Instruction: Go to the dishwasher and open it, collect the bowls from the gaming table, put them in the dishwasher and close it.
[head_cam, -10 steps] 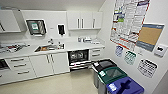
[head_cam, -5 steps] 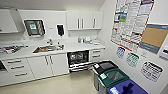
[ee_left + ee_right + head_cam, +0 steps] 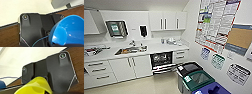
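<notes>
Each wrist carries a wide black plate (image 3: 31, 30) with rounded corners and a moulded ridge down its middle. Round silver-ringed fittings (image 3: 25, 16) sit at its corners. A thin blue cable (image 3: 40, 39) curves across the left plate; the right plate (image 3: 58, 72) has pale edges.

White counter (image 3: 159, 47): inset sink (image 3: 130, 50), small items near right end (image 3: 171, 41), clutter at left (image 3: 94, 50).
</notes>
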